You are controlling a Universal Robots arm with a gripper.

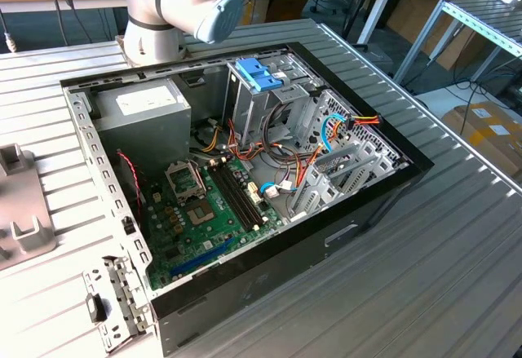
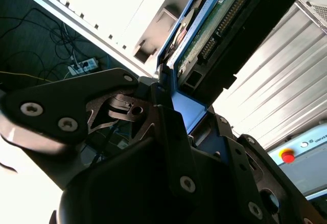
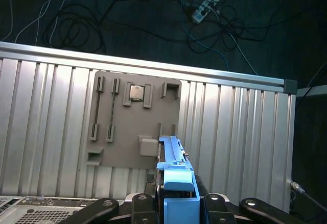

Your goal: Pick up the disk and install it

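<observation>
1. Nearest the cameras, the gripper (image 2: 166,83) is clamped tight on the disk (image 2: 225,20). In the second wrist view I see its black fingers (image 2: 102,94) pinching 1 end of the light-blue bracket, 1 finger on each side.
2. The rest of the disk sticks out past the fingertips, with its green circuit board and connector row turned toward this camera.
3. In the first wrist view the gripper (image 3: 176,199) shows the same hold: the disk (image 3: 178,175) stands edge-on between the 2 fingers, blue rail outward.
4. Behind the disk there I see a grey holder plate (image 3: 133,127) lying flat on the ribbed metal table (image 3: 230,132), with a small square chip (image 3: 136,92) seated in 1 of its recesses.
5. Past the table's edge, cables and a power strip (image 3: 204,4) lie on the dark floor.
6. In the exterior view the arm (image 1: 183,3) stands behind the open computer case (image 1: 375,203). Inside are the motherboard (image 1: 204,211), the grey power supply (image 1: 143,117) and a blue tabbed piece (image 1: 259,72) on top of the drive cage.
</observation>
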